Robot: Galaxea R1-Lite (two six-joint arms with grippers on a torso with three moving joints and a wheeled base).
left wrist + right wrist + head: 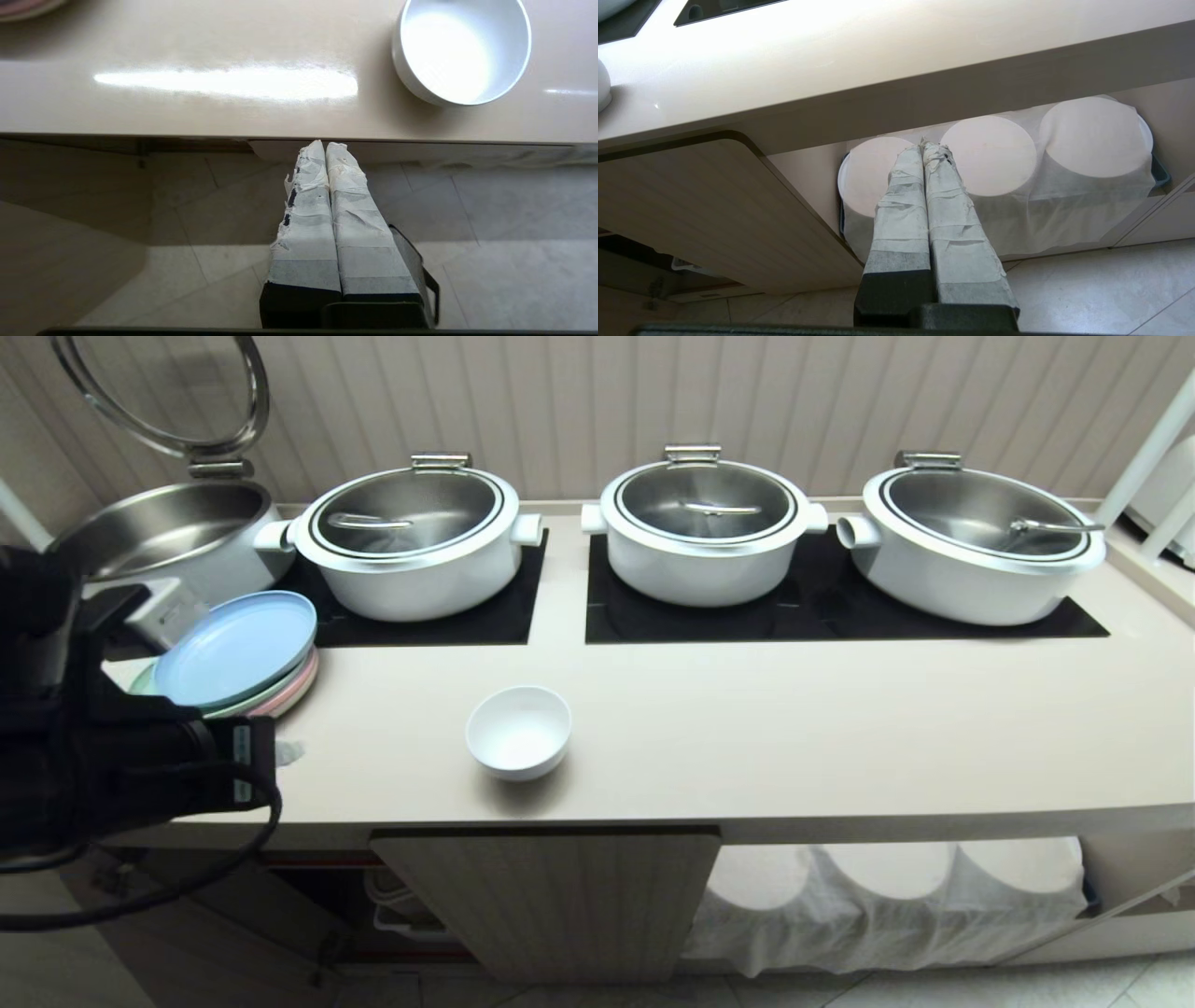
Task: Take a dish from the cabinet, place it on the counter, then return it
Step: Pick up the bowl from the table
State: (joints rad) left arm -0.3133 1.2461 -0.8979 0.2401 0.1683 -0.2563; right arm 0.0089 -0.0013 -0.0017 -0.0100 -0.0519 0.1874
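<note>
Dish (462, 49) set on counter (187, 107), ahead and to one side of left gripper (325, 145), fingers pressed together, empty. Right gripper (923, 147) closed, parked. Return to cabinet (560, 896) outstanding.

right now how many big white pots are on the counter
4. Three lidded pots stand in a row on the black mats: one left of centre, one in the middle, one at right. A fourth at far left has its lid raised, partly hidden by the left arm.
</note>
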